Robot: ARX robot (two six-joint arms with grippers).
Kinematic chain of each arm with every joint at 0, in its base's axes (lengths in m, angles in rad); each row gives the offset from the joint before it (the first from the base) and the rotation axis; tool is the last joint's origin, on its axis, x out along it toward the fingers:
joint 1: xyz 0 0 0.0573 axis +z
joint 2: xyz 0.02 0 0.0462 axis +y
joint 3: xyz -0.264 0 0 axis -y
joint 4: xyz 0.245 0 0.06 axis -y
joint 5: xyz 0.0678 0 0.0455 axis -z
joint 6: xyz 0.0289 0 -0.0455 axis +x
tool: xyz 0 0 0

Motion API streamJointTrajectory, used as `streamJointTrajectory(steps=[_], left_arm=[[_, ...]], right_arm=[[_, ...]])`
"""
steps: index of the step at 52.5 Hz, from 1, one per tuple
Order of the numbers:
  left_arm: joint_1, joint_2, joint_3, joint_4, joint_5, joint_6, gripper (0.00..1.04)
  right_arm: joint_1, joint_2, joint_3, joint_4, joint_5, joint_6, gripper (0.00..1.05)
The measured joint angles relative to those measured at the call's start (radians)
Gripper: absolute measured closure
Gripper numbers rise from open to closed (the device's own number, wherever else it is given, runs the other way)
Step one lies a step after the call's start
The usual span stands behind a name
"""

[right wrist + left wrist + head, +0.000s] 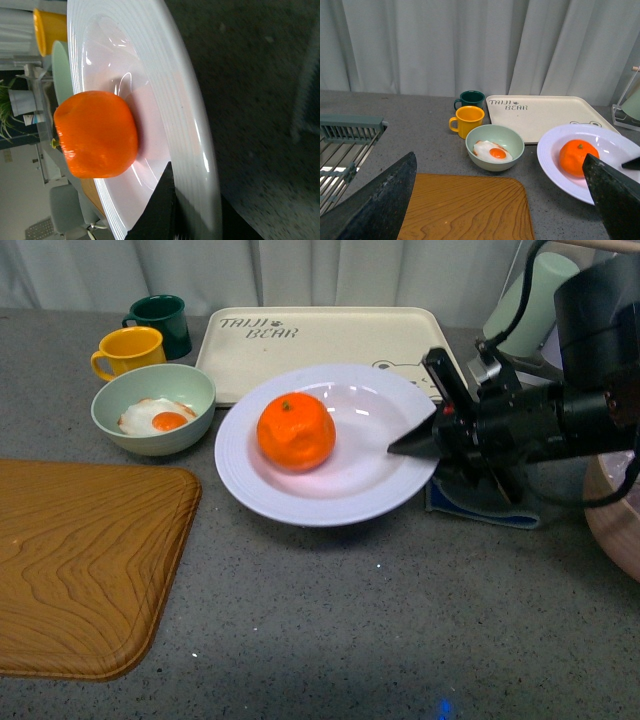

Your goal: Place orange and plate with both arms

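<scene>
Orange [295, 430] in plate [236, 466], bowl [150, 445] just left, tray [330, 340] behind.

The bright, dimpled orange [296, 431] rests stem up, left of centre in the glossy white, ridge-rimmed plate [236, 452], which is mid-scene.

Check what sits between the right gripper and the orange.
Nothing but bare plate between the right gripper and the orange; front and right wrist views both show it.

1. The plate [300, 508] against my right fingers [418, 441] is glossy, its rim finely ridged.
2. The orange [296, 431] just past them looks dimpled and faintly shiny.
3. My fingers are matt black.
4. The board [80, 560], well away from them, is grained wood.
</scene>
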Motion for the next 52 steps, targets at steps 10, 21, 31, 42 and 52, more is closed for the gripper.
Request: streamJointTrajectory(steps=[10,21,31,42,52], left_arm=[[0.0,0.0,0.0,0.0,0.0,0.0,0.07],[0.0,0.0,0.0,0.0,0.0,0.0,0.07],[0.0,0.0,0.0,0.0,0.0,0.0,0.07],[0.0,0.0,0.0,0.0,0.0,0.0,0.07],[0.0,0.0,0.0,0.0,0.0,0.0,0.07]], right_arm=[[-0.013,0.084,0.214,-0.084,-0.009,0.012,1.01],[-0.031,0.214,0.426,-0.153,-0.015,0.04,1.01],[-0.045,0.373,0.741,-0.3,-0.016,0.054,1.01],[-0.045,0.532,1.041,-0.465,0.003,0.051,1.01],[-0.043,0.728,1.413,-0.704,0.031,0.043,1.01]])
